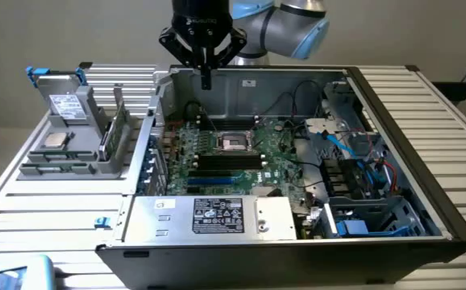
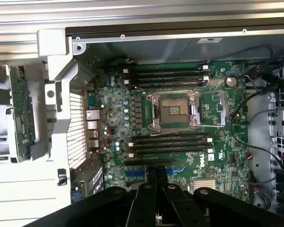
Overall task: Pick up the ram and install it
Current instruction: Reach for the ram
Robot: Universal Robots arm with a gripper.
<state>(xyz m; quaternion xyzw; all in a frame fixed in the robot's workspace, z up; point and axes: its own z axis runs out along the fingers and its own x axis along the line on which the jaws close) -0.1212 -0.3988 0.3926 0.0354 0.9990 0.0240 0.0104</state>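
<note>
Claw (image 1: 206, 83) closed, empty, hangs above the open PC case's (image 1: 297, 260) back wall. Ram (image 1: 114, 130) stands on edge in the gray rack (image 1: 64, 164), outside the case toward the exterior view's left, long axis pointing toward the case side.

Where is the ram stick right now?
The ram stands on edge in the gray rack at the exterior view's left, in front of the silver hard drive.
</note>
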